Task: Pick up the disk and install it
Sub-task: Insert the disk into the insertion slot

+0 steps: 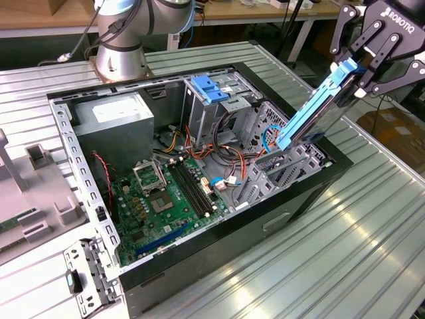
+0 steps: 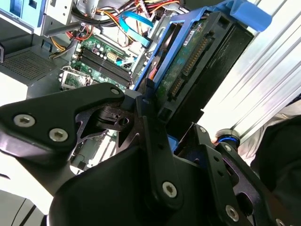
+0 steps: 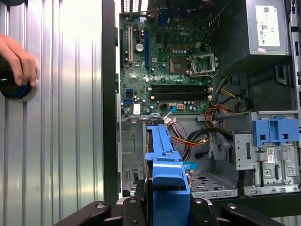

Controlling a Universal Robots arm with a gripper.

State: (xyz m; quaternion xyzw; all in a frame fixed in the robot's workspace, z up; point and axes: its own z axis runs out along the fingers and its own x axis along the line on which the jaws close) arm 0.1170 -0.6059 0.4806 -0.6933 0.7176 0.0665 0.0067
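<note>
The disk (image 1: pixel 315 106) is a grey drive in a bright blue carrier, and my gripper (image 1: pixel 364 65) is shut on its upper end at the exterior view's upper right. It hangs steeply tilted, its lower end just above the metal drive cage (image 1: pixel 279 169) at the right-hand corner of the open computer case (image 1: pixel 232 229). In the first wrist view the disk (image 3: pixel 164 160) runs from the gripper (image 3: pixel 167 207) toward the cage bay. The second wrist view shows the disk's (image 2: pixel 188 66) green circuit side between the black fingers (image 2: pixel 150 127).
A fixed blue bracket (image 1: pixel 209 90) tops the rear drive cage. Motherboard (image 1: pixel 166 199), power supply (image 1: pixel 113 116) and cable bundles (image 1: pixel 226 149) lie inside the case. A person's hand (image 3: pixel 19 59) rests on a round knob (image 3: pixel 19 92) on the ribbed table. Grey parts (image 1: pixel 33 193) lie at the exterior view's left.
</note>
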